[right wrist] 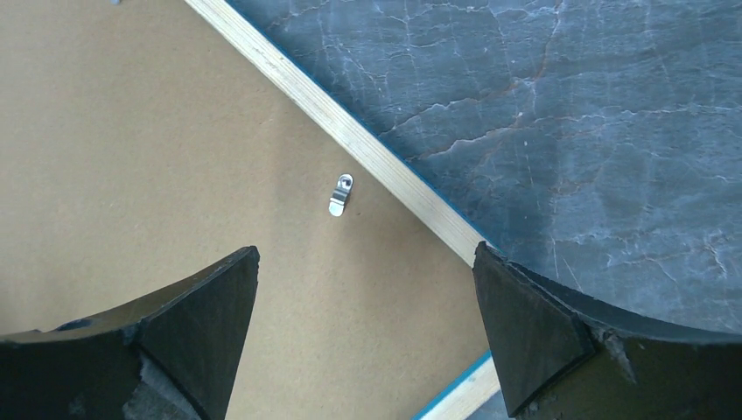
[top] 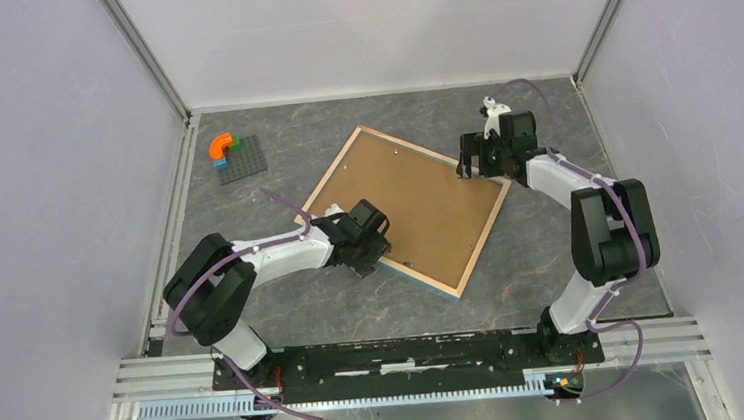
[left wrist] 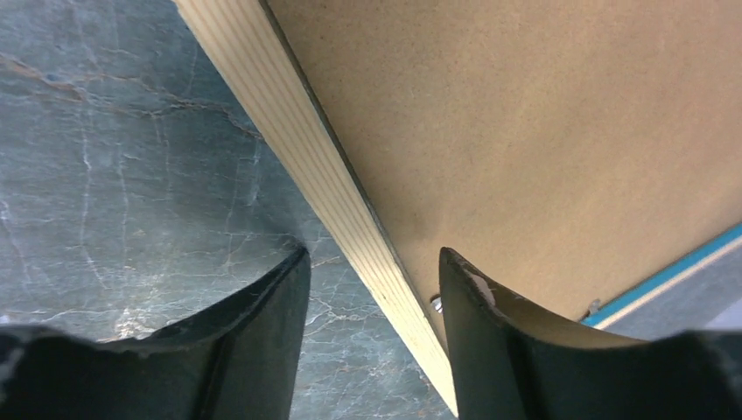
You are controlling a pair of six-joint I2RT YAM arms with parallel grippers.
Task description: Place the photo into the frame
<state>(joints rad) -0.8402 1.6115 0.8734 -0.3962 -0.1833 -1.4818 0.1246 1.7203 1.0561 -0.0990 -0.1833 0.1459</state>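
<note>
The frame (top: 483, 241) lies tilted in the middle of the table, light wood side up, with a blue edge showing along its near side. The brown backing board (top: 413, 202) fills it. The photo is hidden. My left gripper (top: 377, 261) is open at the frame's near-left rail (left wrist: 289, 149), one finger over the table and the other over the backing board (left wrist: 525, 131). My right gripper (top: 473, 168) is open just above the frame's right corner, over the backing board (right wrist: 131, 157) and the rail (right wrist: 350, 136).
A small metal clip (right wrist: 341, 194) sits on the backing near the right rail, and another (left wrist: 435, 304) shows by my left gripper's inner finger. A grey baseplate (top: 241, 158) with an orange brick (top: 221, 144) lies at the back left. White walls enclose the table.
</note>
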